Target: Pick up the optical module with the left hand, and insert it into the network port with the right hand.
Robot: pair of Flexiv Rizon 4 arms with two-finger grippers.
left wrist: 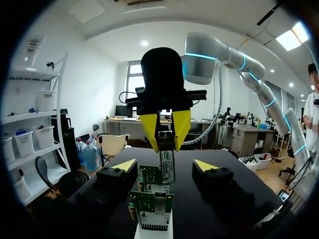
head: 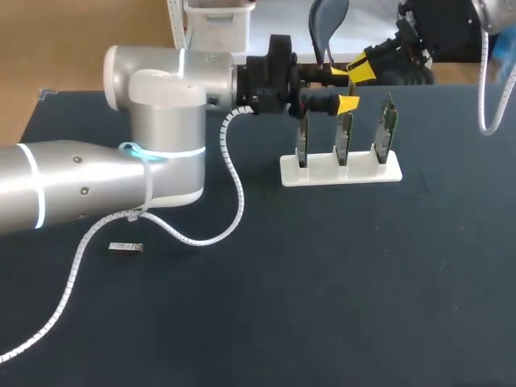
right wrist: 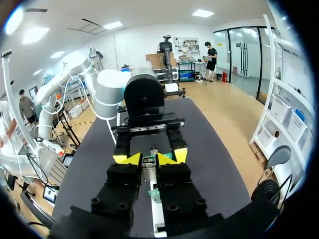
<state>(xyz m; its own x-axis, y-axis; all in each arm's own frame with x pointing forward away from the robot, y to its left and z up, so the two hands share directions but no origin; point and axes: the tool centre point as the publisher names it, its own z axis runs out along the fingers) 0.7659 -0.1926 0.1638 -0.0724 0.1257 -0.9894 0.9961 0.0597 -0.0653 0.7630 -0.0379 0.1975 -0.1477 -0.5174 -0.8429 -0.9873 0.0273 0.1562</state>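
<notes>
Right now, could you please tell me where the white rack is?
In the head view, the white rack stands right of the table's centre, toward its far edge, below the left gripper.

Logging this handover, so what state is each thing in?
Stand: flat on table.
Boards: three, upright in stand.
Module: upright, held over boards.
Right gripper: shut on module.
Left gripper: fingers open, empty.
Small part: lying loose on table.

Robotics laboratory; dark work table [head: 339,306]; left arm [head: 81,185], right arm [left wrist: 219,52]; white stand [head: 339,171] of upright circuit boards [head: 390,129]; spiral-wrapped cable [head: 235,181].
</notes>
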